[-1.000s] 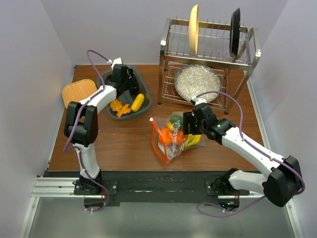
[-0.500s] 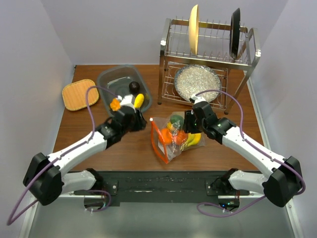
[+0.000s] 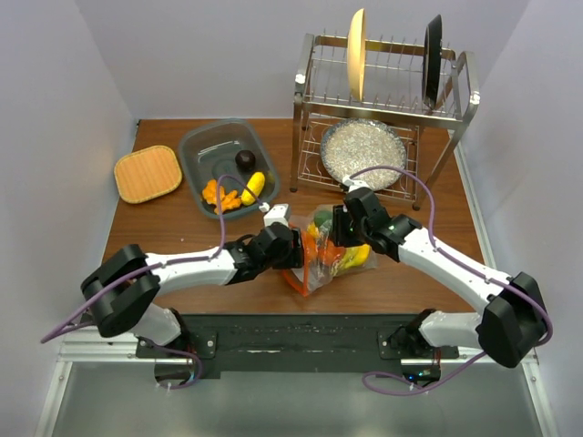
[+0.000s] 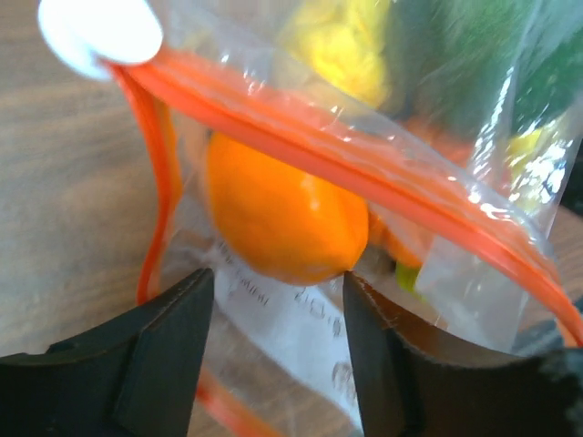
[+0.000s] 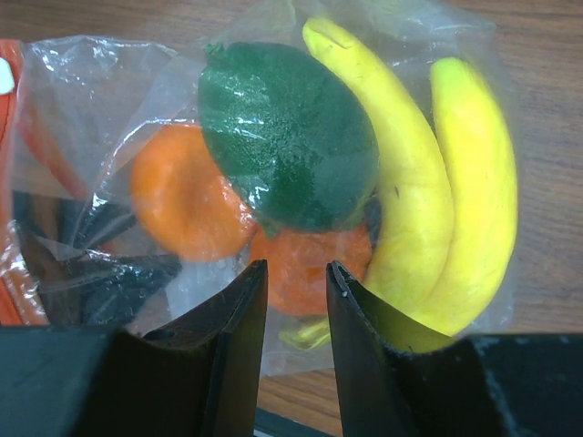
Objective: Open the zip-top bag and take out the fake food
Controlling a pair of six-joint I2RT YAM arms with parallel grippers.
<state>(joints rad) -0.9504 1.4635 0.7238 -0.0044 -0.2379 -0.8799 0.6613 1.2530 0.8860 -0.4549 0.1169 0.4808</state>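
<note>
Orange fake food (image 4: 278,218) hazy inside zip-top bag (image 4: 301,328)

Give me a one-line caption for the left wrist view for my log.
Left fingers open, poised before the orange fruit in the zip-top bag, its orange-red zip strip running across above.

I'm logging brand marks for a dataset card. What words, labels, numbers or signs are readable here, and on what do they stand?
No text can be quoted.
Print on the white panel of the zip-top bag: a few lines of dark lettering in the left wrist view, too blurred to read.
No other writing, number or sign shows in any view.
</note>
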